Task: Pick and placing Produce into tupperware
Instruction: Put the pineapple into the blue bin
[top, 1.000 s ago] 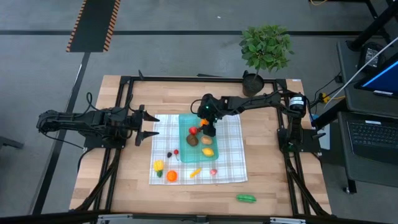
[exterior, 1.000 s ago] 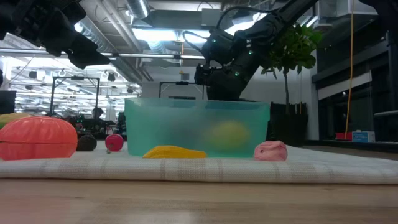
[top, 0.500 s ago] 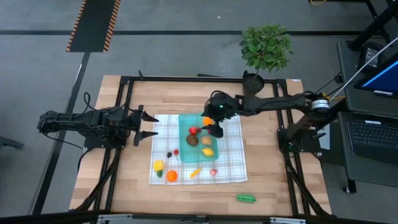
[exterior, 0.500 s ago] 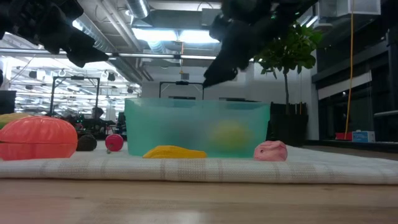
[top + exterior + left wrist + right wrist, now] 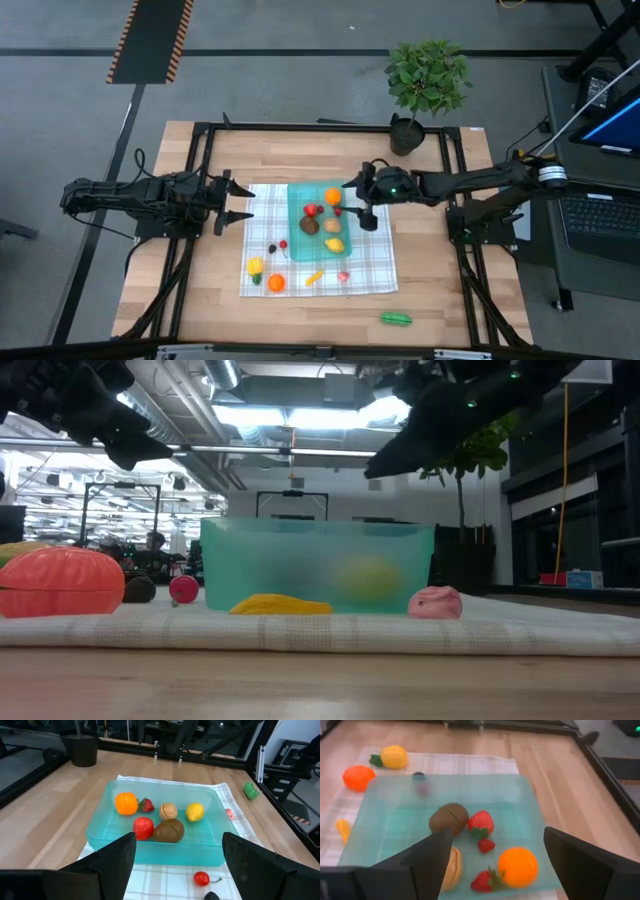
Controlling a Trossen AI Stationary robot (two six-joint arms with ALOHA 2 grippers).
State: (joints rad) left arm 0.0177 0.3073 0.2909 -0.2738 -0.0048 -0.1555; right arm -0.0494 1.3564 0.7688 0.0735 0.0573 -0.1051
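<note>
Right gripper [image 5: 357, 207]: jaws spread, empty, at tupperware's [image 5: 296, 247] 3 o'clock edge.
Left gripper [image 5: 240, 202]: jaws apart, empty, at 9 o'clock.
Orange [image 5: 332, 195]: inside tupperware.

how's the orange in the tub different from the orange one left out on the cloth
The orange in the tupperware lies inside the teal tupperware, at its far end beside a strawberry. The orange piece on the cloth sits outside it on the checked cloth, near the front left corner, next to a yellow piece. In the overhead view they look alike in size; both are round, orange and free of either tool.
</note>
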